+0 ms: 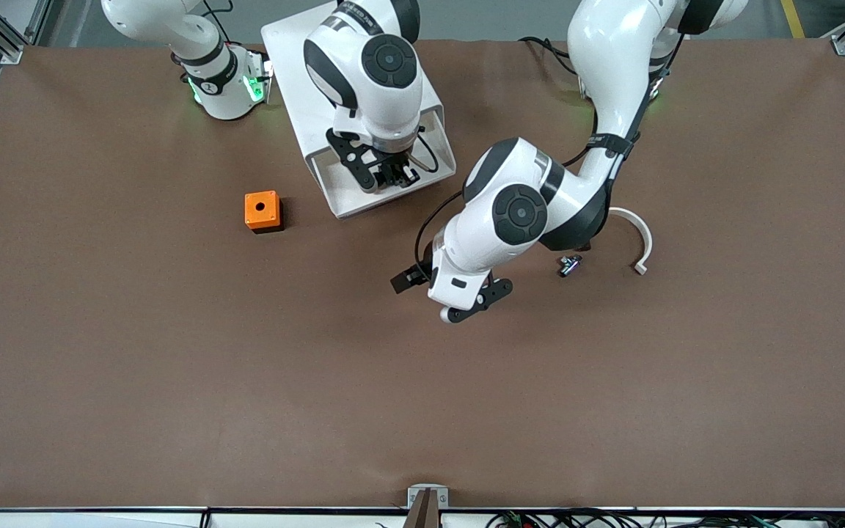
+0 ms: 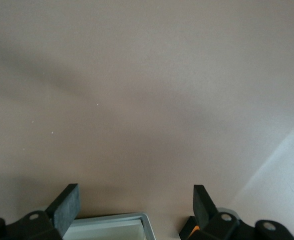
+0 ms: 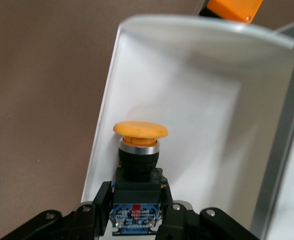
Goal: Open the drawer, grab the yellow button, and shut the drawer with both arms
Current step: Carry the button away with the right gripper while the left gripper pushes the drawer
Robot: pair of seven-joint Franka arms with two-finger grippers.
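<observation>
The white cabinet [image 1: 298, 51] stands near the robots' bases with its drawer [image 1: 364, 205] pulled out toward the front camera. My right gripper [image 1: 393, 174] hangs over the open drawer. In the right wrist view it [image 3: 137, 212] is shut on the dark body of the button [image 3: 139, 131], whose orange-yellow cap points away from the hand, above the drawer's white floor [image 3: 201, 110]. My left gripper [image 1: 411, 280] is over bare table, nearer the front camera than the drawer. In the left wrist view it [image 2: 135, 197] is open and empty, with a drawer corner [image 2: 137, 219] at the frame's edge.
An orange cube with a hole [image 1: 262, 210] sits beside the drawer toward the right arm's end. A small black part [image 1: 569, 265] and a white curved piece [image 1: 639, 238] lie toward the left arm's end. The brown table [image 1: 246, 381] stretches wide toward the front camera.
</observation>
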